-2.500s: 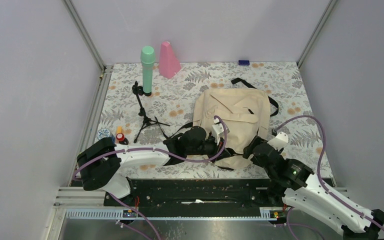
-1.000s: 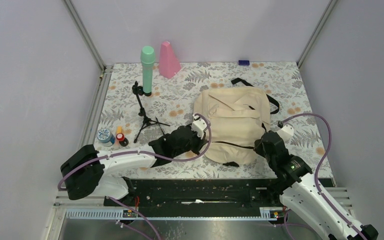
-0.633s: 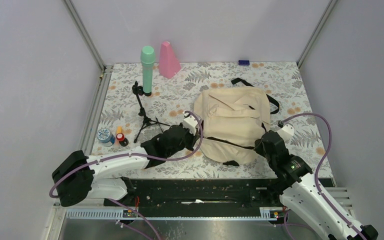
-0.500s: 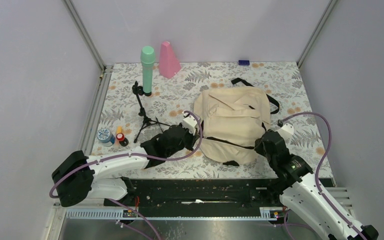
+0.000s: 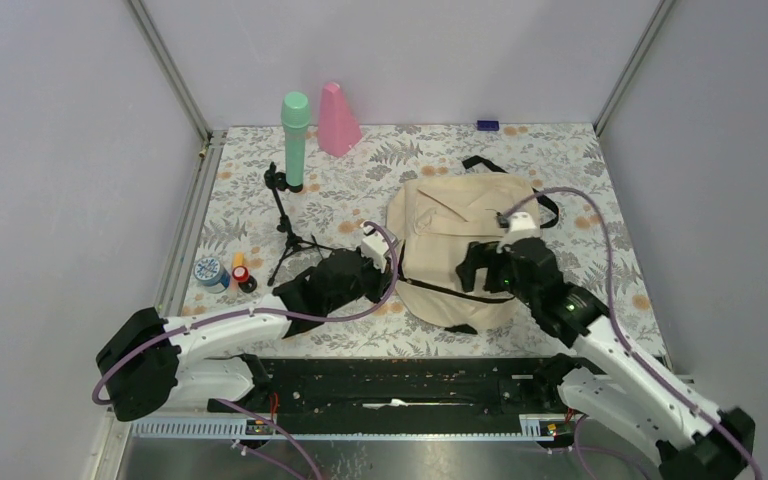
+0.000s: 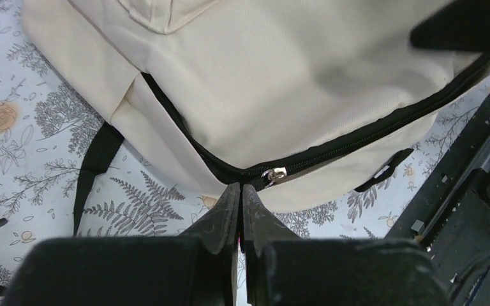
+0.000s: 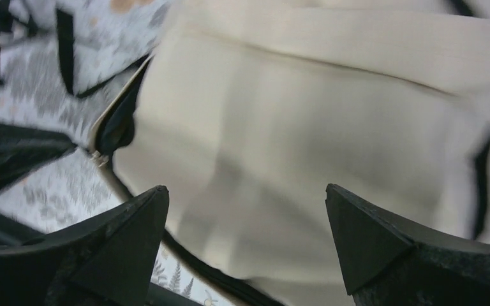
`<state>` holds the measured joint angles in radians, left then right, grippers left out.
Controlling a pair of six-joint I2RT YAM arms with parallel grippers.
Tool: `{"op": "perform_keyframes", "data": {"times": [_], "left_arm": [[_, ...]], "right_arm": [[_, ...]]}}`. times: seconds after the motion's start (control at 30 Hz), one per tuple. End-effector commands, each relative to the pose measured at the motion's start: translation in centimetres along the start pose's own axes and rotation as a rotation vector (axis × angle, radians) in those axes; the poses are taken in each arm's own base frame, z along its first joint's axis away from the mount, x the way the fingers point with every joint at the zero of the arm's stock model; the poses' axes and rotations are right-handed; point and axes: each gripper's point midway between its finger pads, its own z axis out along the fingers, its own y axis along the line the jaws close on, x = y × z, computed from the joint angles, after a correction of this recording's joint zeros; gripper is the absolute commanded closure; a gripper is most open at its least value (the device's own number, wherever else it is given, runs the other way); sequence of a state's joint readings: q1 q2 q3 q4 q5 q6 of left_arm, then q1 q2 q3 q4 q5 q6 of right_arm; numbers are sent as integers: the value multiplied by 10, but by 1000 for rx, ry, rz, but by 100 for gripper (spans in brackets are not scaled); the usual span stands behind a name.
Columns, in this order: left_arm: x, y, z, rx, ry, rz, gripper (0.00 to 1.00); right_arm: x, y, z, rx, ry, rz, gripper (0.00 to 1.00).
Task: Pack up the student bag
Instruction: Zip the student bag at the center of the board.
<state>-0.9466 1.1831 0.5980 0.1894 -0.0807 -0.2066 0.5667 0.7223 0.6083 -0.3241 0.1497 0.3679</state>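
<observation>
The student bag (image 5: 460,225) lies flat right of the table's (image 5: 360,190) middle, long axis near-to-far, zip end toward the near edge. Both wrist views show the silver zip pull (image 6: 274,173), just past the left gripper (image 6: 241,191), whose fingers are pressed together. The right gripper (image 7: 244,191) hangs spread wide above the cloth. The bag's inside is unseen.

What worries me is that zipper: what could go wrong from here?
The left pincer is shut with the zipper pull apparently just outside its tips, so a tug may slip without moving it. The right pincer hangs open over the student bag; closing there might pinch only loose front fabric. The left arm passes near the tripod and could topple it.
</observation>
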Motion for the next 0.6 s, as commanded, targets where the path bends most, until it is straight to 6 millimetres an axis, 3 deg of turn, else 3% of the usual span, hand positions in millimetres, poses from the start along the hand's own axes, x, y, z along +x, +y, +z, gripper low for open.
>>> {"op": "perform_keyframes", "data": {"times": [0.0, 0.13, 0.23, 0.37, 0.57], "left_arm": [[-29, -12, -5, 69, -52, -14, 100], [-37, -16, -11, 91, -59, -24, 100], [-41, -13, -15, 77, -67, -22, 100], [-45, -17, -20, 99, -70, -14, 100], [-49, -20, -18, 109, -65, -8, 100]], "right_arm": [[-18, 77, 9, -282, -30, -295, 0], [-7, 102, 18, -376, -9, -370, 0], [8, 110, 18, -433, 10, -413, 0], [27, 115, 18, -473, 58, -436, 5], [43, 102, 32, -356, 89, -483, 11]]}}
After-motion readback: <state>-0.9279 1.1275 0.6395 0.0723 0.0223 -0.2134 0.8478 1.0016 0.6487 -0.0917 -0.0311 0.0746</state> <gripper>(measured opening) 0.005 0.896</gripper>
